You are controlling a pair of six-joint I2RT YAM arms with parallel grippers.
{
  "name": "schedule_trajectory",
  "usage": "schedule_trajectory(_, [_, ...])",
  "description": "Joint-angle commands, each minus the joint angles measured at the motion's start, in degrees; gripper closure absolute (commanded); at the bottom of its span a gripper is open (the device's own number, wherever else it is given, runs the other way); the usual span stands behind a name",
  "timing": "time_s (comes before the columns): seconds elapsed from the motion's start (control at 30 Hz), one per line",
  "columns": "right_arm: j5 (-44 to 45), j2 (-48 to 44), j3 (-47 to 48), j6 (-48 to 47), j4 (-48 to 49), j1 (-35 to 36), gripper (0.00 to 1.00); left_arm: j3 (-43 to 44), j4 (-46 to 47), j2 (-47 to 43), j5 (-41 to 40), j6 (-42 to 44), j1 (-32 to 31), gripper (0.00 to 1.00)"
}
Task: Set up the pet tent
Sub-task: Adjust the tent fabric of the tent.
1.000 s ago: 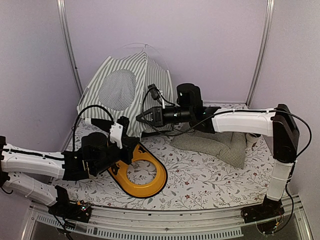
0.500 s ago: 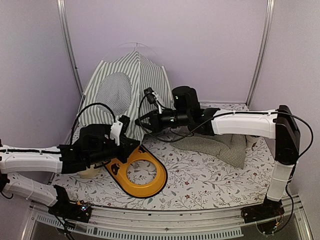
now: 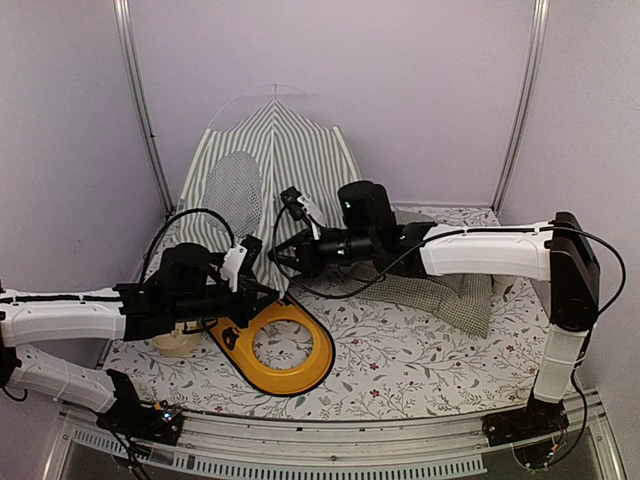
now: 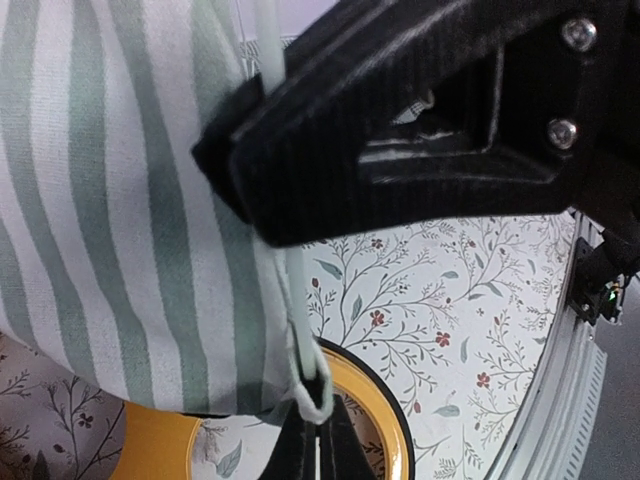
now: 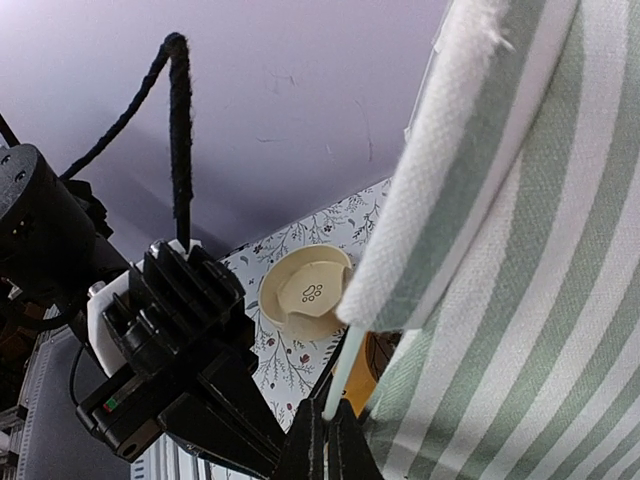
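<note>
You see the pet tent (image 3: 285, 160) at the back of the table (image 3: 400, 350), left of the middle, with its peak towards the rear wall. Both of your pincers meet at its near lower edge, well below the peak.

The left pincer (image 3: 268, 291) is pressed together. In its wrist view the tips (image 4: 310, 445) pinch the lower corner of the striped cloth, just where the end of the thin white pole (image 4: 298, 300) goes in.

The right pincer (image 3: 278, 254) is just above and behind the left one, almost touching it. Its tips (image 5: 325, 445) are also pressed together on the white pole (image 5: 342, 375) itself, directly below a folded hem of the cloth.

The tent cloth is a woven fabric with narrow green and white stripes, and it hangs in soft folds. On its left face there is a round grey mesh window (image 3: 232, 185). The pole is smooth, slim and slightly bent, and a fine arc of it rises over the peak.

Beside the pincers, a flat glossy yellow ring (image 3: 290, 350) with a black rim lies on the flower-printed table cover. A cream round bowl (image 5: 305, 290) sits to the left. A green-checked padded cushion (image 3: 455, 295) lies under the right arm.
</note>
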Motion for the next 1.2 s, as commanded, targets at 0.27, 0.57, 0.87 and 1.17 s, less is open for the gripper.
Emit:
schedule_trajectory(0.27, [-0.64, 5.15, -5.55, -0.20, -0.98, 1.09, 1.00, 3.62, 6.70, -0.02, 1.71, -0.15, 3.59, 1.00])
schedule_trajectory(0.57, [-1.43, 7.83, -6.60, 2.65, 1.53, 1.43, 1.00, 3.32, 7.00, -1.18, 0.03, -0.92, 5.25, 0.92])
schedule_trajectory(0.87, [-1.25, 8.87, -5.97, 2.93, 1.90, 1.36, 1.00, 2.58, 4.56, -4.28, -2.62, -1.44, 6.86, 0.87])
schedule_trajectory(1.17, [-0.47, 7.68, -3.67, 2.60, -0.28, 1.36, 0.92, 5.62, 1.89, -3.92, -7.59, -4.32, 7.95, 0.65])
